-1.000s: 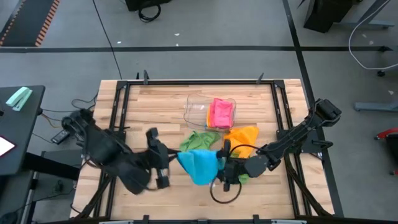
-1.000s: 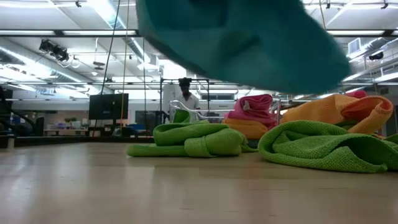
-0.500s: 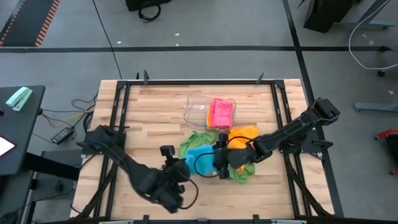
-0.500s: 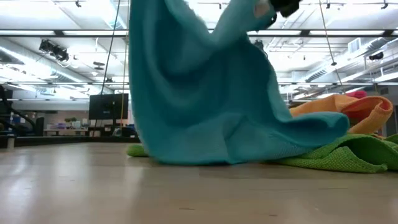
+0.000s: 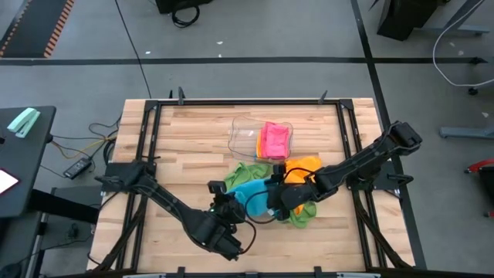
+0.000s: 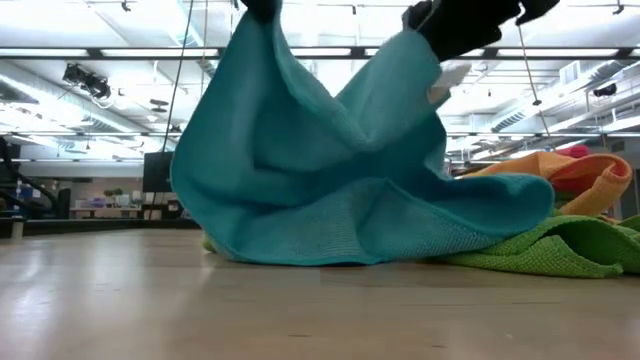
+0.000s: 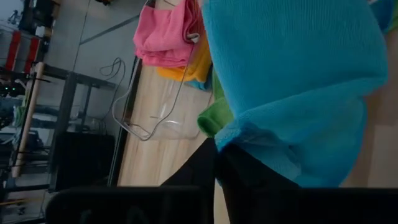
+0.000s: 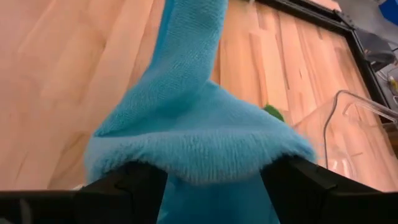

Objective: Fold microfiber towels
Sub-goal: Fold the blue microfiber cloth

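The left gripper (image 5: 224, 207) is pinched tight on one corner of the blue towel (image 6: 340, 190). The right gripper (image 5: 274, 199), fingers (image 8: 134, 183) spread wide around a thick fold, grips the opposite corner. Between them the towel hangs, its lower edge resting on the wooden table (image 5: 185, 147). Green towels (image 5: 243, 173) and an orange towel (image 5: 302, 167) lie just behind; a pink towel (image 5: 275, 140) sits in the clear plastic tray (image 5: 245, 139).

Blue towel (image 6: 350, 190); green towel (image 6: 560, 250); orange towel (image 6: 560, 175); pink towel (image 5: 275, 140).

Clear plastic tray (image 5: 245, 137) on wooden table (image 5: 185, 147), apparently upright.
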You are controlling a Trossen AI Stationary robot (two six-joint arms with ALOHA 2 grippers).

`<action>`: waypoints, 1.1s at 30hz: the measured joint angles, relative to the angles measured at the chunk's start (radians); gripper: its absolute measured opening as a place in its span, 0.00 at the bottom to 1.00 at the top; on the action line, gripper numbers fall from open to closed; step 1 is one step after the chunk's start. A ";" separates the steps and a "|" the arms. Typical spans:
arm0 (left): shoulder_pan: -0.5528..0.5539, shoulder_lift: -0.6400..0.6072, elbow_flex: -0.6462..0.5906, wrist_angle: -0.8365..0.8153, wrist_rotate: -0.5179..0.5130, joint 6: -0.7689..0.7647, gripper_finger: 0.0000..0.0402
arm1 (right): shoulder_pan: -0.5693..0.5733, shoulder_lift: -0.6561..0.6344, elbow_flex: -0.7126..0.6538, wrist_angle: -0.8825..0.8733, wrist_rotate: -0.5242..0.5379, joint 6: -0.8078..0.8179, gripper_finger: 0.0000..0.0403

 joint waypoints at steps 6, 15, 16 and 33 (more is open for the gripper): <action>0.009 0.014 0.000 -0.001 -0.001 -0.001 0.03 | -0.016 -0.005 0.000 -0.058 0.003 0.006 0.62; 0.029 0.053 0.000 0.007 -0.004 0.015 0.07 | -0.064 -0.006 0.000 -0.114 -0.009 0.007 0.62; 0.030 0.061 0.000 0.009 -0.005 0.025 0.06 | -0.064 -0.006 0.000 -0.115 -0.018 0.007 0.62; 0.031 0.115 0.000 0.007 -0.011 0.069 0.04 | -0.012 -0.009 0.000 -0.060 -0.118 -0.059 0.62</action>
